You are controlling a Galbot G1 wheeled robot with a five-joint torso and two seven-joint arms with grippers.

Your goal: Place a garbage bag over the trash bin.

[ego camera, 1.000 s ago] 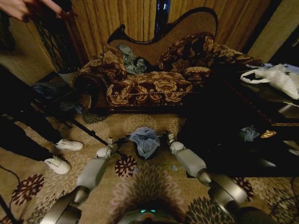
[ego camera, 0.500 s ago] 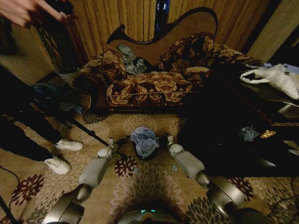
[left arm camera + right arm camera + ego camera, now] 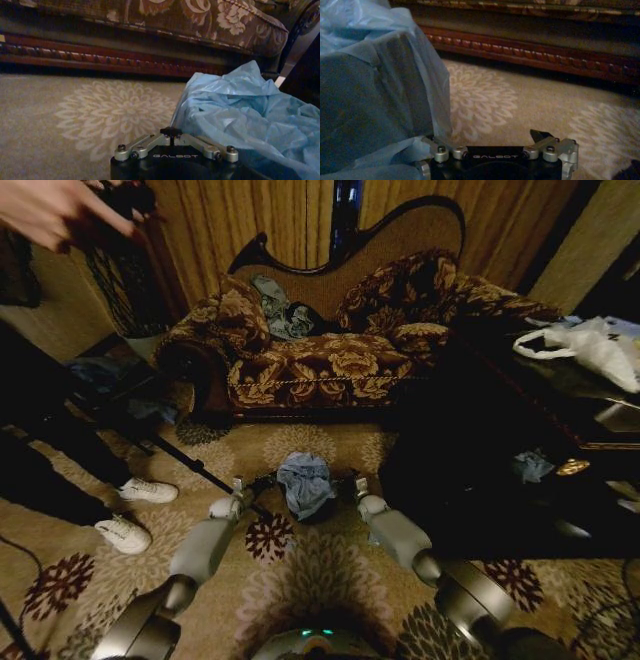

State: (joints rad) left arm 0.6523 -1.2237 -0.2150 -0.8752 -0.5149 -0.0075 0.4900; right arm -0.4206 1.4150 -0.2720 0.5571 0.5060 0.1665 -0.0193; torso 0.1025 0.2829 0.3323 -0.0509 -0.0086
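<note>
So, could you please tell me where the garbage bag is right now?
In the head view, the thin pale blue-grey plastic garbage bag is draped over the small black trash bin on the carpet, between the two arms, in front of the floral sofa.

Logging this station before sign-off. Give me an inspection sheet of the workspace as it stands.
Surface: patterned carpet, floral medallions.
Job's things: blue-grey bag bunched over the black bin; film hangs down the bin's side in the right wrist view, top crumpled.
Clutter: white bag on the dark table; blue scrap lower down; cloth on the sofa.
Grippers: left tool beside the bin on its left, right tool on its right.
Cables: dark cord on the carpet, left.
Surroundings: floral sofa behind the bin; a person's white shoes at left.
</note>
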